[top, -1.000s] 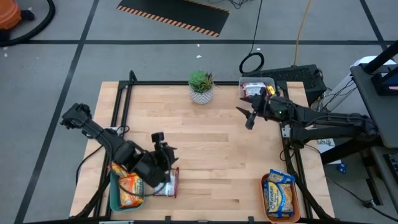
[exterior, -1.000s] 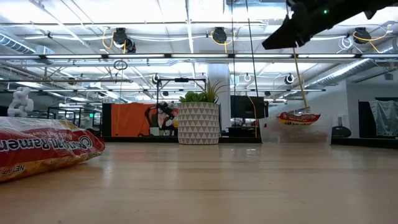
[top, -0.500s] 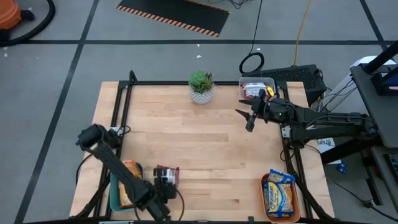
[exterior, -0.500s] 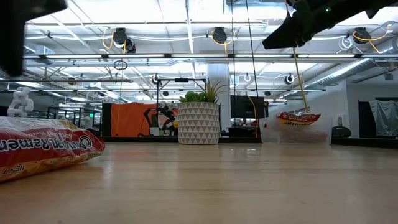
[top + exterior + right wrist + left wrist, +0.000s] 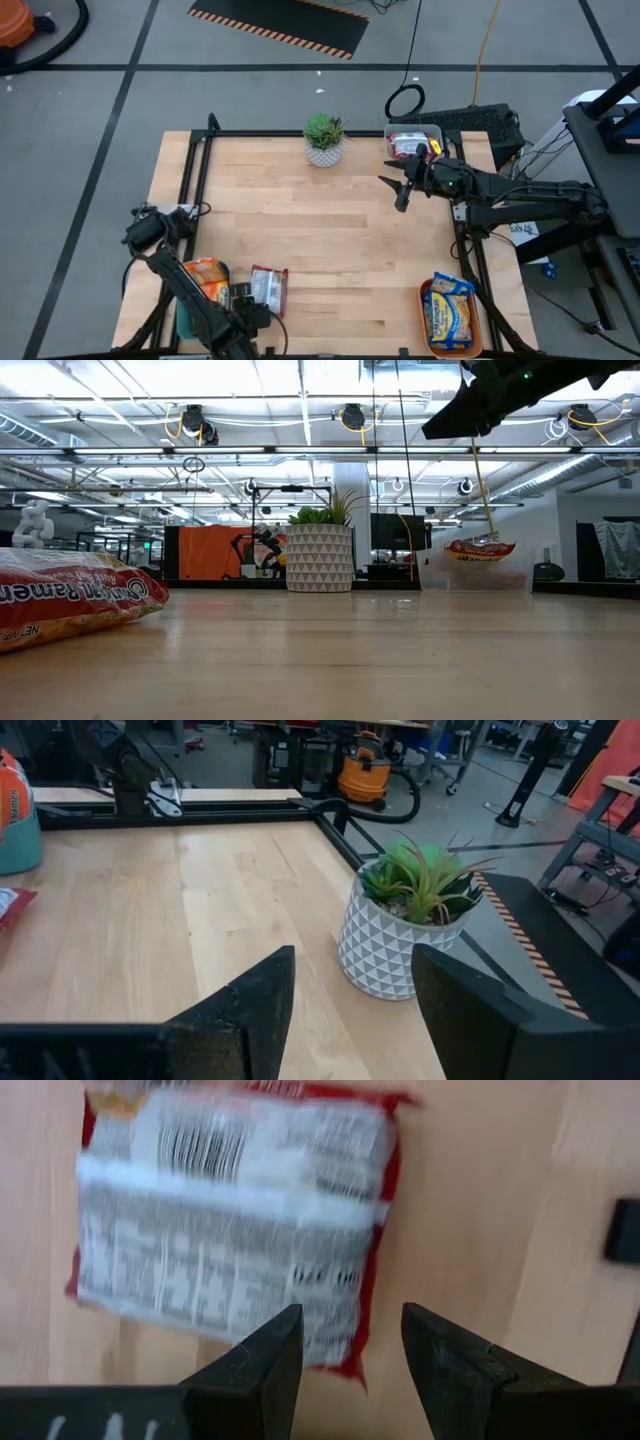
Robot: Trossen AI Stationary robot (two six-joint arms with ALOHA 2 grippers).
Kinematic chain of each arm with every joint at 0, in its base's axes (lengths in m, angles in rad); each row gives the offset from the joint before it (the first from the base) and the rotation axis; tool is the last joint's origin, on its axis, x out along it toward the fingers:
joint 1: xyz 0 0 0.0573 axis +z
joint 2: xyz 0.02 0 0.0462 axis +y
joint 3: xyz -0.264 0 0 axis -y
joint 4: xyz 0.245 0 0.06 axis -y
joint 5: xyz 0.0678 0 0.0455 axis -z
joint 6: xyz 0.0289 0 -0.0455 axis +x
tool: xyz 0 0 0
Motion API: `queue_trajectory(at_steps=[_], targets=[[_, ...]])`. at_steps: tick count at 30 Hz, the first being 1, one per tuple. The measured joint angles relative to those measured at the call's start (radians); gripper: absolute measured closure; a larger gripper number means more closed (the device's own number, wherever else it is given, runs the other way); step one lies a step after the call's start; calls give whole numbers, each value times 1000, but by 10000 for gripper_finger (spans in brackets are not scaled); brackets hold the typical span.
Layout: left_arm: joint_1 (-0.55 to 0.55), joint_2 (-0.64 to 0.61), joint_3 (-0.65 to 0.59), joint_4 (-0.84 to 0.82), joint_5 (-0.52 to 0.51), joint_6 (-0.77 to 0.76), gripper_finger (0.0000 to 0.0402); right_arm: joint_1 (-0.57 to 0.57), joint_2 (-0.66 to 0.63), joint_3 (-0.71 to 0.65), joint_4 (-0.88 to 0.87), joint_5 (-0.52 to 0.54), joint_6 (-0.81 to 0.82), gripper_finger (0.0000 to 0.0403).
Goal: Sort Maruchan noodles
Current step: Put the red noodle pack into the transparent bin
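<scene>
A dark red Maruchan packet (image 5: 268, 288) lies flat on the table near its front left, white printed back up (image 5: 230, 1230). My left gripper (image 5: 246, 304) hovers beside it, pointing down, open, with the packet's corner (image 5: 350, 1360) showing between its fingers; I see no touch. An orange packet (image 5: 207, 279) lies in the teal tray (image 5: 183, 318). A yellow-and-blue packet (image 5: 449, 312) lies in the orange tray (image 5: 428, 330). A red packet (image 5: 405, 146) sits in the clear tub (image 5: 432, 131). My right gripper (image 5: 400, 188) hangs open above the table's far right.
A potted plant (image 5: 323, 139) stands at the far edge's middle, just ahead of my right gripper (image 5: 350, 990). A black frame (image 5: 200, 150) runs around the table. The bare wood in the table's middle (image 5: 340, 250) carries nothing.
My left arm has swung from over the dark red packet and the teal tray toward the table's near edge and come down, tipping its gripper to point steeply down at the packet's corner. The packet has stayed where it was.
</scene>
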Motion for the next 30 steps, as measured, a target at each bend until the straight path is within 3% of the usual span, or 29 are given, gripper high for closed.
queue_trajectory(at_steps=[17,30], targets=[[-13,5,0,-41,55,-190,225,7,0,0,-31,-4,27,206],[7,5,0,-56,105,-323,225,131,0,0,-37,-6,27,206]])
